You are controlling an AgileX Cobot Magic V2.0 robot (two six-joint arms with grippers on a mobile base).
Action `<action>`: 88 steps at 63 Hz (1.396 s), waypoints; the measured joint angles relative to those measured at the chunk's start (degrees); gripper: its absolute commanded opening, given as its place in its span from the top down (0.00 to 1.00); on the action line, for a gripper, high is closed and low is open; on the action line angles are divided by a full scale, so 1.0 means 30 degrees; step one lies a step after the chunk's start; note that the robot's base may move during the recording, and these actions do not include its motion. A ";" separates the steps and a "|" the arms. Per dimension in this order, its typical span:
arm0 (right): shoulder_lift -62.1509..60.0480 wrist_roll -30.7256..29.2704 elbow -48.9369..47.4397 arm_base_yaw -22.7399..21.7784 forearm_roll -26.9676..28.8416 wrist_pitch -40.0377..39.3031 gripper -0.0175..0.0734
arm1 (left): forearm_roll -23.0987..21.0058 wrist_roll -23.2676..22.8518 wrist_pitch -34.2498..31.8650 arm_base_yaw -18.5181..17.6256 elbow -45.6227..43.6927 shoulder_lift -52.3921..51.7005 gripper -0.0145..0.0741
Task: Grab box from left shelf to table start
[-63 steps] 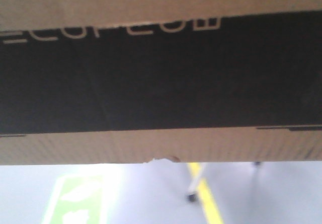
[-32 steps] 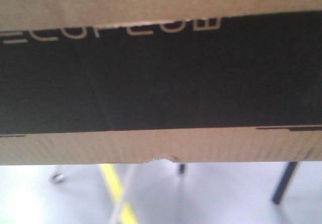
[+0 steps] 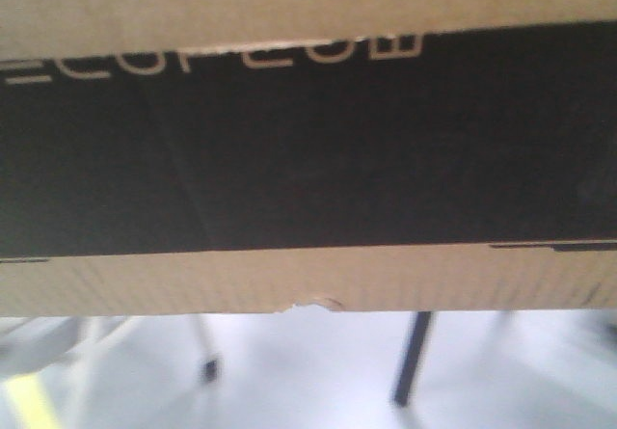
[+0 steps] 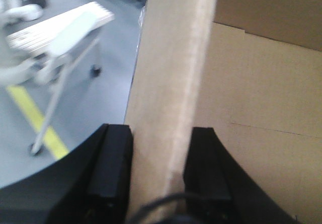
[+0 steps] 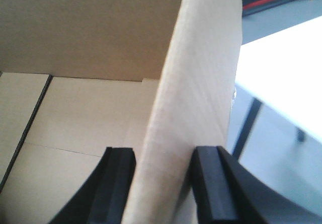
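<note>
Box held aloft between both arms

Left end effector point(image 4: 160, 163) and right end effector point(image 5: 165, 181) each pinch a side wall of the box point(image 3: 308, 159), its long axis spanning them. A white table point(image 5: 287, 68), probably the goal, lies beyond the right side.

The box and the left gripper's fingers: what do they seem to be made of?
The box: corrugated cardboard, matte brown, black printed panel; fine ribbing and a torn nick show it. Fingers of the left gripper: matte black, perhaps plastic or rubber; blur leaves it open.

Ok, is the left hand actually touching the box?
Touching. In the left wrist view the left hand has both fingers flush against the box wall, no gap.
</note>
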 measured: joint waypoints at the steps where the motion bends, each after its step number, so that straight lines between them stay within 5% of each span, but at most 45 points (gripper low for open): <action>1: 0.0000 0.0000 0.0000 0.0000 0.0000 0.0000 0.75 | 0.0000 0.0000 0.0000 0.0000 0.0000 0.0000 0.85; 88: 0.0000 0.0000 0.0000 -0.0034 0.0000 0.0000 0.75 | -0.0033 0.0000 0.0000 0.0000 0.0000 0.0024 0.85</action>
